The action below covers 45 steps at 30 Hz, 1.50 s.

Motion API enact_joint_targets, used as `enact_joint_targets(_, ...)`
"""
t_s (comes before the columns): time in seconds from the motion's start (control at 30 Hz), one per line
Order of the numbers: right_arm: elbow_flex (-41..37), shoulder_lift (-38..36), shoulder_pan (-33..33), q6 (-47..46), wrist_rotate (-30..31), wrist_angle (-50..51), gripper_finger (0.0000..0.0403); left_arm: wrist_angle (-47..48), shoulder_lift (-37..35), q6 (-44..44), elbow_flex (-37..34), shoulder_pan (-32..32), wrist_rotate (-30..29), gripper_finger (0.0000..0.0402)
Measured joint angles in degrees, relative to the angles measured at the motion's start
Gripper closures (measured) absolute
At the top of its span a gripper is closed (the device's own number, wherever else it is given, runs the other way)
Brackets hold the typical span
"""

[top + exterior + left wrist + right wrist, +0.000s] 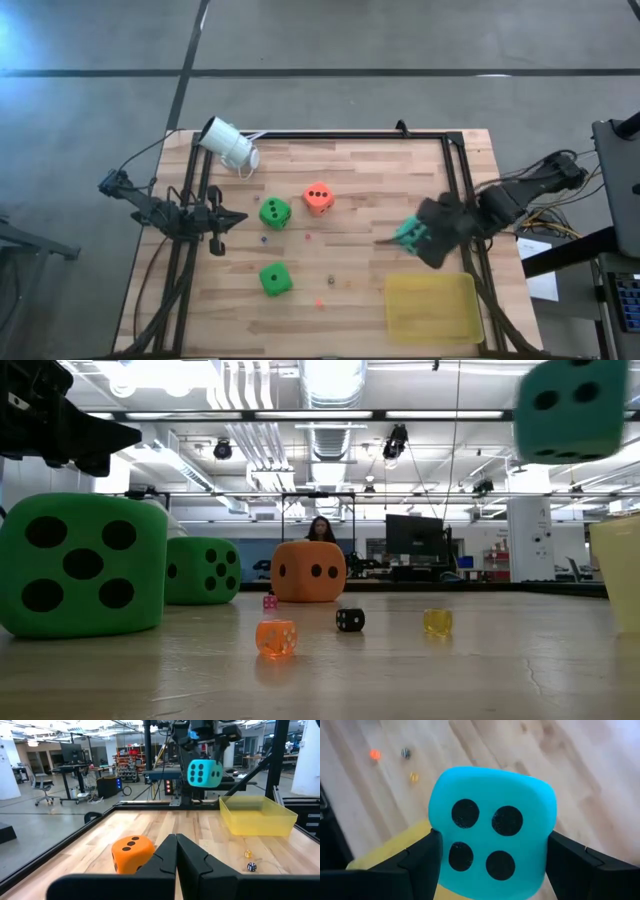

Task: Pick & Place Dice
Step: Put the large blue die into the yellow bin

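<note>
Nearest to you, your right gripper (pixel 490 860) pinches the teal die (pixel 492 832) between its two fingers, spread wide around its sides, four pips facing the wrist camera. The die hangs above the table, and the yellow tray (pixel 432 306) lies just beside and below it, so the coming move likely runs a little toward that tray. Farther off, your left gripper (pixel 240 217) waits at the table's left edge, fingers pressed together, holding nothing.

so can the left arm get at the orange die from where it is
Probably yes. The left gripper is shut and holds nothing, and the orange die sits on open table ahead of it. A green die lies close beside that path and could be nudged.
</note>
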<state>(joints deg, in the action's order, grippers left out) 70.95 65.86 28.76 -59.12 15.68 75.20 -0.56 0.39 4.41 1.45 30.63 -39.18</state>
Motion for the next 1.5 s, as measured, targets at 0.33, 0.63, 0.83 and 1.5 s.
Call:
enact_joint_targets(0.33, -0.58, 2.03, 14.87, -20.15, 0.57, 2.56, 0.0124, 0.0, 0.1, 0.03, -0.01, 0.01, 0.0, 0.0396)
enact_joint_targets(0.63, -0.56, 9.02, 17.48, -31.36, -5.64, 2.5, 0.0127, -0.11, 0.1, 0.76, -0.01, 0.02, 1.31, 0.0396)
enact_joint_targets(0.83, -0.25, 11.94, 17.73, -38.6, -9.77, 2.52, 0.0127, 0.18, 0.1, 4.38, -0.01, 0.02, 16.39, 0.0396)
enact_joint_targets(1.5, 0.42, 18.62, 31.88, -69.73, -9.76, 2.81, 0.0129, 0.28, 0.1, 8.78, -0.01, -0.02, 16.06, 0.0396)
